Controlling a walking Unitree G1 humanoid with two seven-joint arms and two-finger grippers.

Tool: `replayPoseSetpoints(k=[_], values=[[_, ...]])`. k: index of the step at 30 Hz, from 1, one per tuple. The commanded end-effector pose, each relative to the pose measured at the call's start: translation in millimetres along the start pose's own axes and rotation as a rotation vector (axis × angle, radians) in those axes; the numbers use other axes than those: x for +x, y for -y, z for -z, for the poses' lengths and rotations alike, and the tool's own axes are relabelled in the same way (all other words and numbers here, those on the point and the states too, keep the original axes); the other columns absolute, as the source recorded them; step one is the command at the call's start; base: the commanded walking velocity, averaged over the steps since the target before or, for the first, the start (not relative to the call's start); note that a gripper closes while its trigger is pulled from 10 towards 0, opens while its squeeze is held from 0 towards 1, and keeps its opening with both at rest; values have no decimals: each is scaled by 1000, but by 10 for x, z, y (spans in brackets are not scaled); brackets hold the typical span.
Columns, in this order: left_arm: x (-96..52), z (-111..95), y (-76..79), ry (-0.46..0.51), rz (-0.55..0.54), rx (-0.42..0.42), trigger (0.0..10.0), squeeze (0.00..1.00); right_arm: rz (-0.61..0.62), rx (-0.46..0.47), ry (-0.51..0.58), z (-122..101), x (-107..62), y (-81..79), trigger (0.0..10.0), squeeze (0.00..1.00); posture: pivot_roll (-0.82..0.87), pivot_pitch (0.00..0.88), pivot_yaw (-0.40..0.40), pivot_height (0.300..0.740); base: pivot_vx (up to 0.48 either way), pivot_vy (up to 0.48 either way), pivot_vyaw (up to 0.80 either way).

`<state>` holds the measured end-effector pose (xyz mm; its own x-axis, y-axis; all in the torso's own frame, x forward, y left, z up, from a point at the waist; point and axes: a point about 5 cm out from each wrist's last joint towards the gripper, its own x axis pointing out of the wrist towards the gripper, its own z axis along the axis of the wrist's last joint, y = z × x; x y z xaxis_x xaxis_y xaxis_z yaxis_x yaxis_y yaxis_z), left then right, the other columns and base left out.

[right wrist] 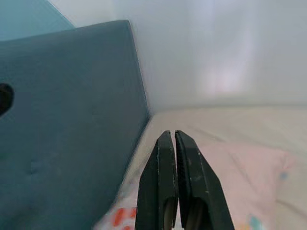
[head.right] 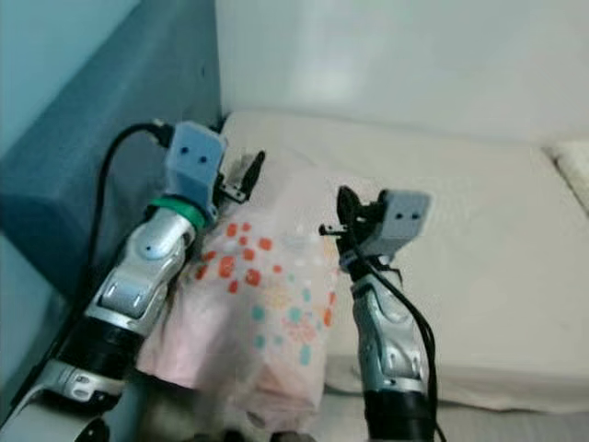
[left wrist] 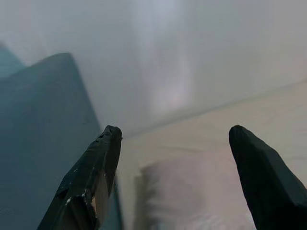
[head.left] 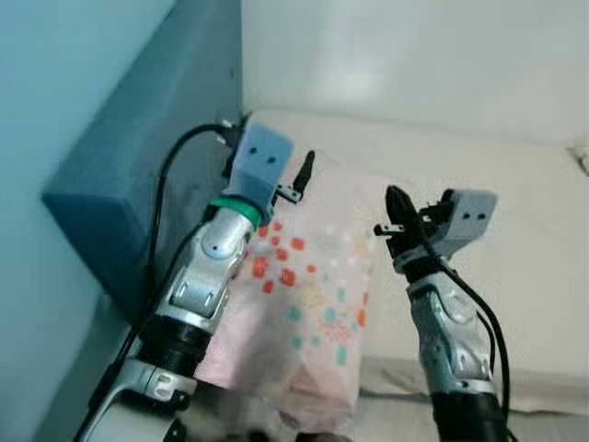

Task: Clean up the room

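A pink pillow (head.left: pixel 313 295) with orange, teal and yellow spots lies on the bed, close to the blue headboard (head.left: pixel 138 157). My left gripper (head.left: pixel 293 184) hovers open over the pillow's far end, near the headboard corner. In the left wrist view its fingers (left wrist: pixel 96 167) stand wide apart with nothing between them, above the pillow (left wrist: pixel 192 191). My right gripper (head.left: pixel 398 207) is raised over the pillow's right edge, shut on nothing. The right wrist view has its fingers (right wrist: pixel 170 136) pressed together, pointing toward the headboard (right wrist: pixel 72 120) and the pillow (right wrist: pixel 244 167).
The cream mattress (head.left: pixel 515 203) stretches to the right of the pillow. A white wall (head.left: pixel 414 55) closes the far side. The edge of a pale pillow (head.right: pixel 575 170) shows at the far right. A black cable (head.left: pixel 170 175) loops off my left arm beside the headboard.
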<state>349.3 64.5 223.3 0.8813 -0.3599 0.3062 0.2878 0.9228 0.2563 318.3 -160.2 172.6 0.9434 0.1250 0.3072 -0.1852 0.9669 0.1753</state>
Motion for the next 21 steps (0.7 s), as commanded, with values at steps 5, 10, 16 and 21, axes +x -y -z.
replayPoseSetpoints(k=[5,10,16,21], values=[[-9,5,87,8,32,4,10000,0,26,6,-17,48,-55,52,10000,0,-159,39,54,740,0,-420,0],[-10,20,100,-1,37,-16,10000,0,27,7,-18,48,-56,52,10000,0,-160,40,54,740,0,0,0],[-7,15,105,3,39,-14,10000,0,26,7,-17,45,-53,48,10000,0,-160,40,54,740,0,0,0],[-5,14,103,4,37,-4,10000,0,26,8,-16,43,-50,44,10000,0,-158,40,55,740,0,0,0]])
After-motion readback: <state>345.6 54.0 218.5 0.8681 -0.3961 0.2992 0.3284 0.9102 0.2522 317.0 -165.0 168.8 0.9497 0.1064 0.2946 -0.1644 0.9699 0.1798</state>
